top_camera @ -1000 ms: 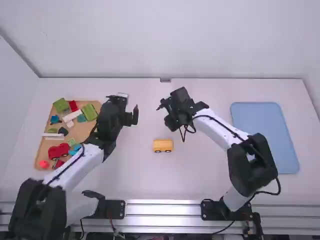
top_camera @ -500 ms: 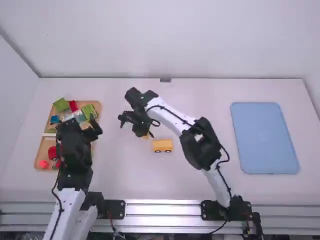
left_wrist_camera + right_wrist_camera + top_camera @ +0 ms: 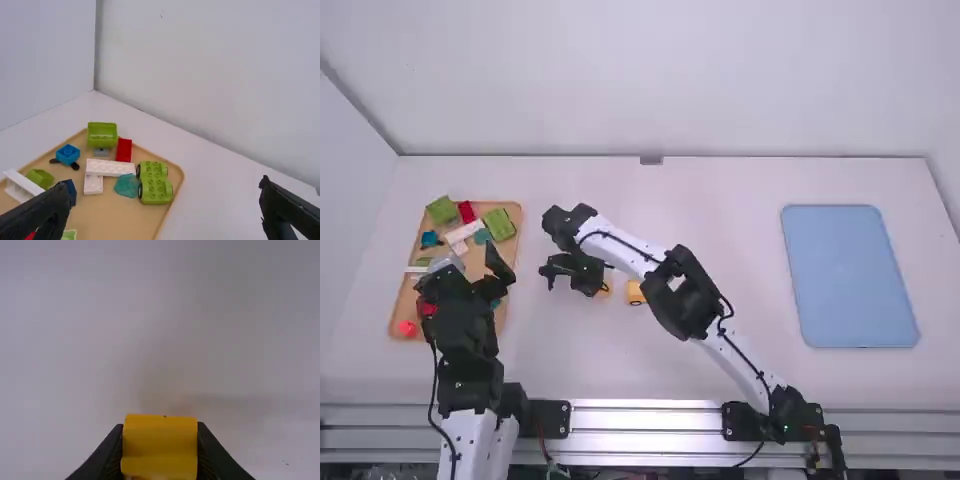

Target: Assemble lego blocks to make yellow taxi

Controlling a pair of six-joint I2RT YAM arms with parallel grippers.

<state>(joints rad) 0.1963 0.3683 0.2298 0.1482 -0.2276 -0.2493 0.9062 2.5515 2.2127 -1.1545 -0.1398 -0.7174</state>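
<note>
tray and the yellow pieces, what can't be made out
- yellow block: lower part, cut off by the right wrist view's lower edge
- yellow car body: right end, high view, behind the right arm
- tray: part nearest the camera, high view, partly behind the left gripper

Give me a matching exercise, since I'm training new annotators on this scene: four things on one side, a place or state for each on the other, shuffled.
Things
1. Blue tray
2. Left gripper
3. Red brick
4. Right gripper

Places and states
A. Closed on a yellow block
B. On the wooden tray
C. At the right side of the table
D. Open, nothing between its fingers

Right pairs: 1-C, 2-D, 3-B, 4-A
</note>
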